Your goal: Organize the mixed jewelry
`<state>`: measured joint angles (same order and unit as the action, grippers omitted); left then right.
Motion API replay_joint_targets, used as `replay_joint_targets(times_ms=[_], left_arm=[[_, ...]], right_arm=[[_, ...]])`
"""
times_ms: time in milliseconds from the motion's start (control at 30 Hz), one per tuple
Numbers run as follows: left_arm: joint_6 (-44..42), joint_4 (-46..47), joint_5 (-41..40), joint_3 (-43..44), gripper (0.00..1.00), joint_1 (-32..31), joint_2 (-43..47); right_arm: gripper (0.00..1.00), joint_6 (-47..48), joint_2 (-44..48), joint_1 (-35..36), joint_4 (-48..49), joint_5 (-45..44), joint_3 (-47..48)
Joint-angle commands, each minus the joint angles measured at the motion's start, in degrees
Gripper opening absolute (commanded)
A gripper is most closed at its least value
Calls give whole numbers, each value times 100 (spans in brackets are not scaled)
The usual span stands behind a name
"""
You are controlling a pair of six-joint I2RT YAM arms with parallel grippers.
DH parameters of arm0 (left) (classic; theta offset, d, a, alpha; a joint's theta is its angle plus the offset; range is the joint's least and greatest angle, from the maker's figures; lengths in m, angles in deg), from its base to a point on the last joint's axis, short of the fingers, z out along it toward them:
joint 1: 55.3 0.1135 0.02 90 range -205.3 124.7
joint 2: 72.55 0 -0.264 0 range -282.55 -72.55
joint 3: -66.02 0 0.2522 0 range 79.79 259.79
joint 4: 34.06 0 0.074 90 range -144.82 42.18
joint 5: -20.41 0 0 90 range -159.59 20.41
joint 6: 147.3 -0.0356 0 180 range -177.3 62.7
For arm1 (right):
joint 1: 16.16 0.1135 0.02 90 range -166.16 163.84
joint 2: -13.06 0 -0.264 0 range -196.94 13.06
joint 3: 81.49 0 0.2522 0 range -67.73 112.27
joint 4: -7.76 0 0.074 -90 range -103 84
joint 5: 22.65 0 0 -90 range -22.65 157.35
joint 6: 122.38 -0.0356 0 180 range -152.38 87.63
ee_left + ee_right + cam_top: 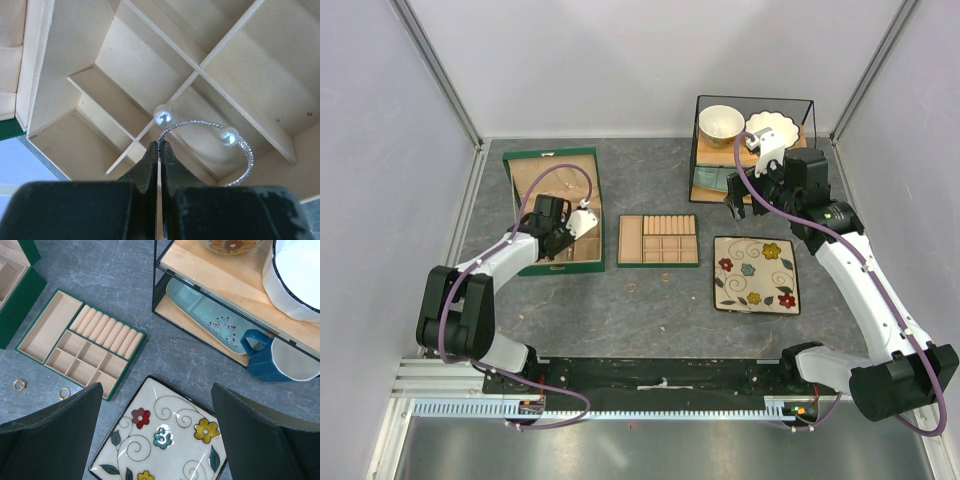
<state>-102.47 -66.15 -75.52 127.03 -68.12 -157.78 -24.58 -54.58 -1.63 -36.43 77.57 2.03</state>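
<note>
My left gripper (563,244) reaches down into the open green jewelry box (552,155). In the left wrist view it (160,146) is shut on a thin silver bangle (246,150) with two pearl ends, held over the tan compartments (200,72). Two small gold rings (631,288) lie on the table in front of the separate tan tray (658,262); they also show in the right wrist view (19,384). My right gripper (740,196) is open and empty (155,395), hanging above the flowered plate. No chain necklace is in view.
A square flowered plate (756,274) lies right of the tray (37,337). A black wire shelf (698,140) at the back right holds two bowls, a light blue dish (205,310) and a blue mug (280,360). White walls enclose the table.
</note>
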Motion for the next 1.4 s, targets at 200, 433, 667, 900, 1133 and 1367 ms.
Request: replay_joint_targets(times_ms=[200,433,667,900,1133,1367], left_arm=[[-185,-92,13,-136,1,16,279],[-115,-101,-4,-163,2,16,191],[-1,-110,57,-49,24,16,217],[113,-233,13,250,32,7,253],[105,-268,-22,285,40,16,191],[139,-250,-48,373,41,8,173]], right_arm=[[98,21,128,33,196,-29,-41],[98,29,163,33,196,-37,-59],[98,29,163,33,196,-46,-59],[98,12,145,33,187,-29,-50],[98,12,172,33,196,-29,-67],[98,21,181,33,205,-20,-85]])
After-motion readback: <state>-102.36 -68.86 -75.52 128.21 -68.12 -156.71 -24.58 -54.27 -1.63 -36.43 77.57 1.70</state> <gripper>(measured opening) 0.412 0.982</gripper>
